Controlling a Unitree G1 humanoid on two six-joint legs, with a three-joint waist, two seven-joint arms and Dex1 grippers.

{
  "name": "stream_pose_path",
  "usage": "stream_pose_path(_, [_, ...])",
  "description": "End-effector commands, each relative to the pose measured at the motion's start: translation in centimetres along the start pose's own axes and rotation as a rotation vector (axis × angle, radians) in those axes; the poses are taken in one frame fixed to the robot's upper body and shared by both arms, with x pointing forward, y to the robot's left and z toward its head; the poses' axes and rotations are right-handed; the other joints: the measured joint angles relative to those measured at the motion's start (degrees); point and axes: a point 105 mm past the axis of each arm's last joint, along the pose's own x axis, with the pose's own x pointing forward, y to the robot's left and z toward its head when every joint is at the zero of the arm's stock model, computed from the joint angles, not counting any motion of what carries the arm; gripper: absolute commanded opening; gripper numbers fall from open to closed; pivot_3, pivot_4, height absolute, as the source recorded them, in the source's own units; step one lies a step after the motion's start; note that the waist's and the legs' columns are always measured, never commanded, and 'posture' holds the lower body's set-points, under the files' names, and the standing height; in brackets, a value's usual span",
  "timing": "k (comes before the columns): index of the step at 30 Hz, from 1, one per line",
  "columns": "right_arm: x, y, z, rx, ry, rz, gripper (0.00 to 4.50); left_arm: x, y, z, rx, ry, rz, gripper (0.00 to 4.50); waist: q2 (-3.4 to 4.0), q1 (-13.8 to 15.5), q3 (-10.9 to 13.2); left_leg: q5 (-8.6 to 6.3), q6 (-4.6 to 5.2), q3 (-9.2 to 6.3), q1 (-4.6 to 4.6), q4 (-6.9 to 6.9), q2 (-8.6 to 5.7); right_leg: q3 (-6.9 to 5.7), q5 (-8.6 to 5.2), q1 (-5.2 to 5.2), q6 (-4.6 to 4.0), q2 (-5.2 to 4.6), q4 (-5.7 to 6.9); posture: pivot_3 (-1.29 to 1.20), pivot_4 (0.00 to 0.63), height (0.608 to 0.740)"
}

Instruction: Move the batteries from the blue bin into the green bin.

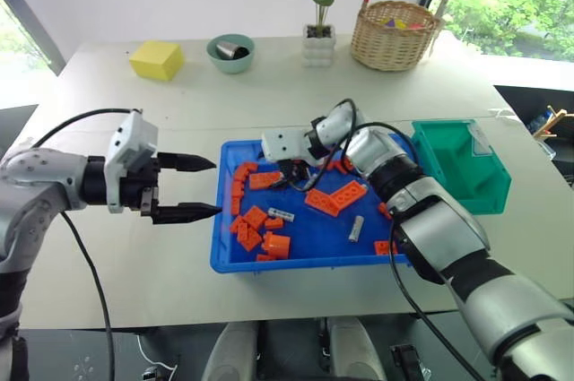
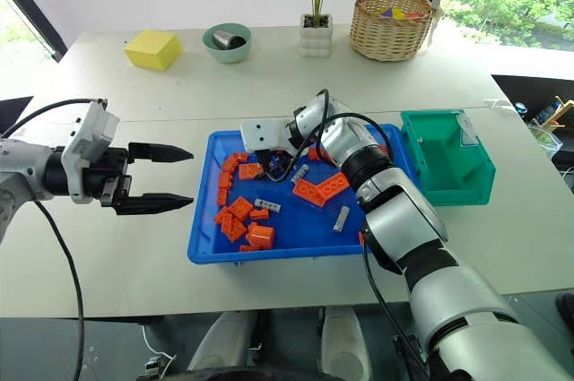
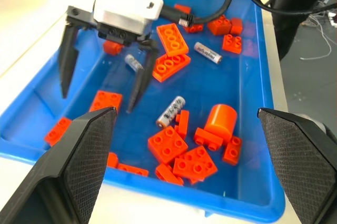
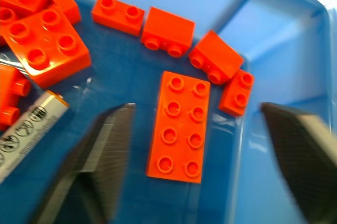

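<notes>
The blue bin [image 1: 305,264] lies in the middle of the table with several orange bricks and a few silver batteries. One battery [image 1: 281,214] lies near its left middle, another [image 1: 356,228] toward its right front, and a third [image 3: 134,62] sits just outside the right gripper's fingers. My right gripper [image 1: 294,177] hangs open over the bin's back left, above a flat orange brick [image 4: 179,126], with a battery [image 4: 26,129] just beside one finger. My left gripper [image 1: 217,187] stands open at the bin's left rim, holding nothing. The green bin [image 1: 462,166] stands right of the blue one.
At the table's back stand a yellow block [image 1: 157,59], a teal bowl [image 1: 230,52] with a metal cup, a potted plant [image 1: 319,40] and a wicker basket [image 1: 395,36]. The right arm's cable loops over the blue bin's back.
</notes>
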Motion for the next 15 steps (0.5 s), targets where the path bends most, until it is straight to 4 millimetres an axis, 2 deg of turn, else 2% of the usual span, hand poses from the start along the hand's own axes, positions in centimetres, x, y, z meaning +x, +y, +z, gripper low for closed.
stream_pose_path(1, [-1.3,-1.4,1.1,0.026,-0.037,-0.093,4.48,0.0,0.0,0.5,0.025,-0.005,-0.008,4.5,0.0,-0.01,0.0,0.0,0.0,0.0,0.0,-0.01,0.0,0.0,0.0,-0.01,0.0,0.0,0.01,0.0,0.15,0.702])
stream_pose_path(5, [-4.0,-0.4,1.5,0.154,-0.082,-0.128,4.48,0.1,-0.1,0.6,0.025,-0.004,-0.021,4.5,0.0,0.46,0.0,0.0,0.01,-0.02,-0.05,0.0,0.01,0.01,0.0,-0.02,0.0,0.01,0.0,0.0,0.15,0.702])
stream_pose_path(8, [-5.6,2.8,1.2,0.231,-0.06,-0.119,4.48,0.2,-0.1,0.3,0.019,0.0,-0.032,4.5,-0.02,0.61,-0.01,-0.01,0.03,-0.03,-0.11,0.06,0.0,0.0,0.0,-0.02,0.01,0.0,-0.01,0.0,0.15,0.702])
stream_pose_path(12, [-5.7,6.6,0.3,0.308,0.007,-0.111,4.48,0.5,-0.1,0.2,0.011,-0.002,-0.053,4.5,-0.02,0.29,-0.01,-0.02,0.07,-0.01,-0.1,0.07,0.01,0.0,0.0,-0.02,0.01,0.0,0.01,0.0,0.15,0.702])
stream_pose_path(15, [-5.2,8.3,0.0,0.372,0.008,-0.117,4.48,0.8,0.1,0.2,0.015,-0.003,-0.069,4.5,-0.03,0.08,-0.01,-0.02,0.08,0.02,-0.09,0.07,0.05,0.0,0.0,-0.04,0.0,0.02,0.02,0.0,0.15,0.702])
